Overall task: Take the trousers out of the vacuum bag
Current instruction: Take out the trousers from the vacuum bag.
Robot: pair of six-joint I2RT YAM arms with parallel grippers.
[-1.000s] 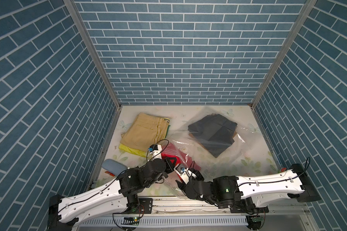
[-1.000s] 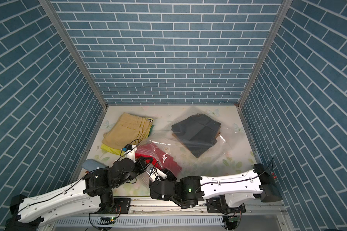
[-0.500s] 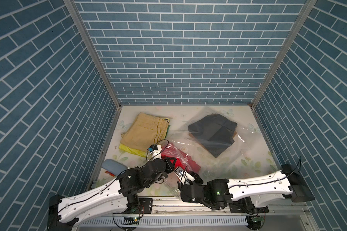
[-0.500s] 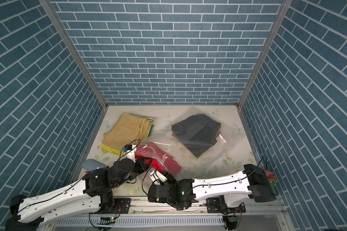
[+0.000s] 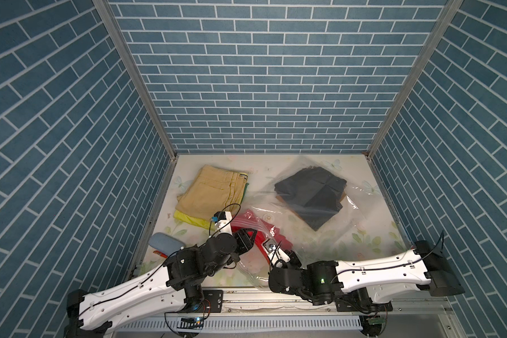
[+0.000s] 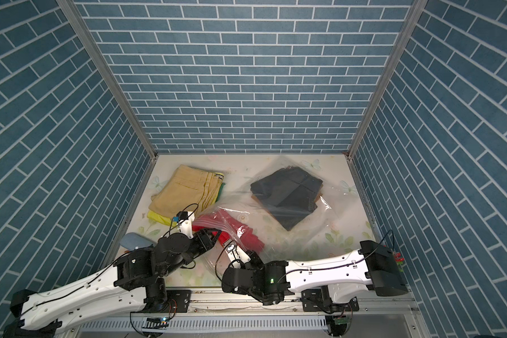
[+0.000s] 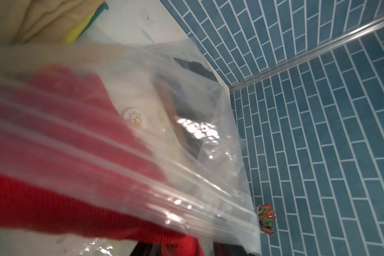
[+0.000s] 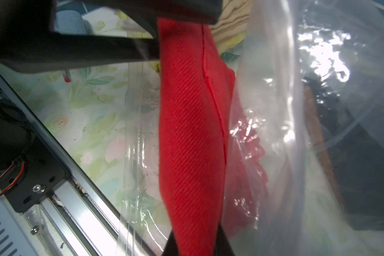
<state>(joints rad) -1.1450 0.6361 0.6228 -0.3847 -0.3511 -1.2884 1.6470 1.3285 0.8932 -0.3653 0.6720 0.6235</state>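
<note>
With the right pincer (image 8: pixel 195 246) clamped on the red trousers (image 8: pixel 191 133), probably firmly, draw them straight back, clear of the vacuum bag (image 8: pixel 275 110) beside it.

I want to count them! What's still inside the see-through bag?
Inside the vacuum bag: black trousers over a brown pair, red trousers halfway out. Anything beneath is hidden.

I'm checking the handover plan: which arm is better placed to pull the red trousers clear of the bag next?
Probably the right: its hand is closed on the red trousers at the bag mouth. The left hand stands open beside them.
</note>
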